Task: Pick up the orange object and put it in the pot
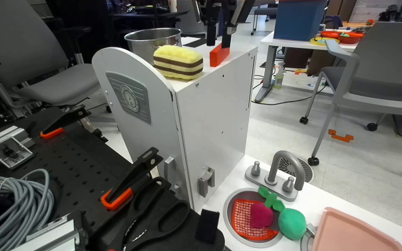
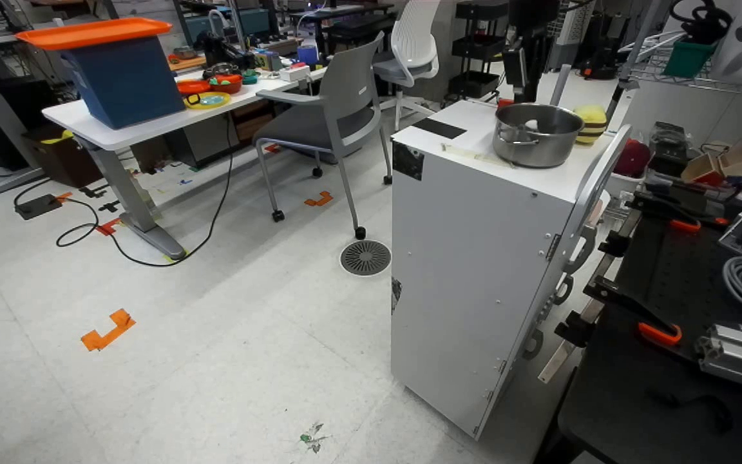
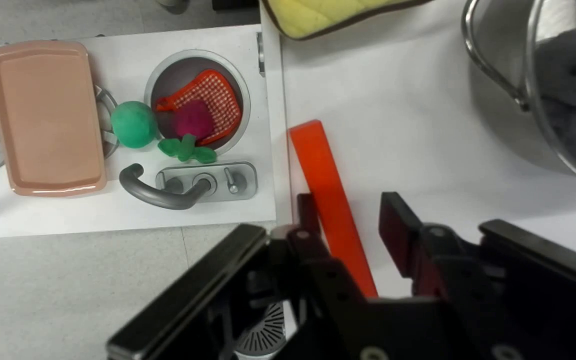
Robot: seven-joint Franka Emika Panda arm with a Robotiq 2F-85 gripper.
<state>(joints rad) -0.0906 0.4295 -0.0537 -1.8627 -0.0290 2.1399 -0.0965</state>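
see a pink tray [image 3: 48, 120] at left in the wrist view, then a green ball [image 3: 134, 124] beside the sink [image 3: 174, 80]. further right, find the orange block [image 3: 319, 162] on the white cabinet top [image 3: 403, 130], between the parted fingers [image 3: 399, 235] of the gripper [image 3: 352, 215], close to one, with a gap to the opposite. last, see the steel pot [image 3: 560, 25], apart from the block.

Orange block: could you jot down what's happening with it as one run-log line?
gripper: open, at block | block: on cabinet | pot: block not in it yet | finger contact: cannot tell
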